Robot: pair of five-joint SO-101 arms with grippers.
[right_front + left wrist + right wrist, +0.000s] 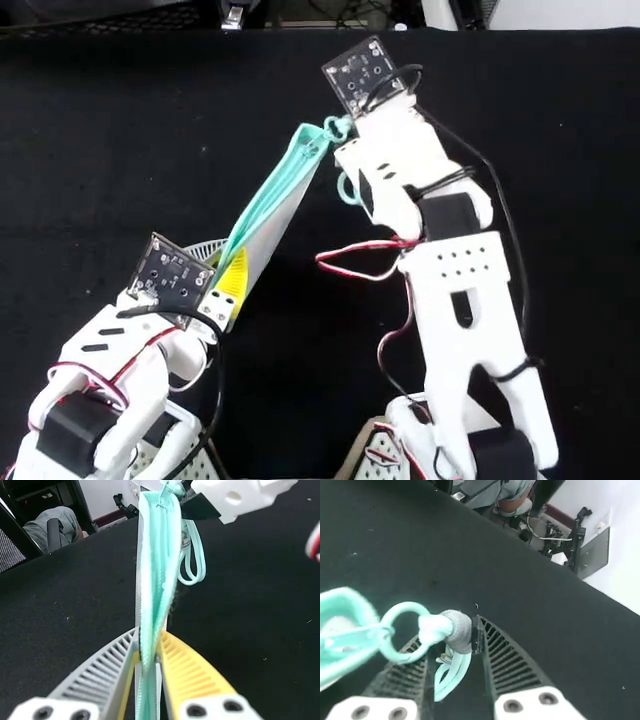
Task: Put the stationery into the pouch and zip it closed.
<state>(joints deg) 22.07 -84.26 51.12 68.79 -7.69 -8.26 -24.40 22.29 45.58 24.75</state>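
High view: one mint-green fabric pouch [268,215] spans between two grippers, left gripper [228,278] and right gripper [338,140], over the black table [100,150].
Left wrist view: the left gripper's jaws are clamped tight on one end of the pouch.
Right wrist view: the right gripper's jaws are pinched on one mint-green zipper pull [442,626].

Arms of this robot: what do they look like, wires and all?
The left arm and right arm are white plastic with black motors, red and black cables and a dark circuit board near each wrist. Left gripper: grey finger, yellow finger. Right gripper: dark ribbed fingers.
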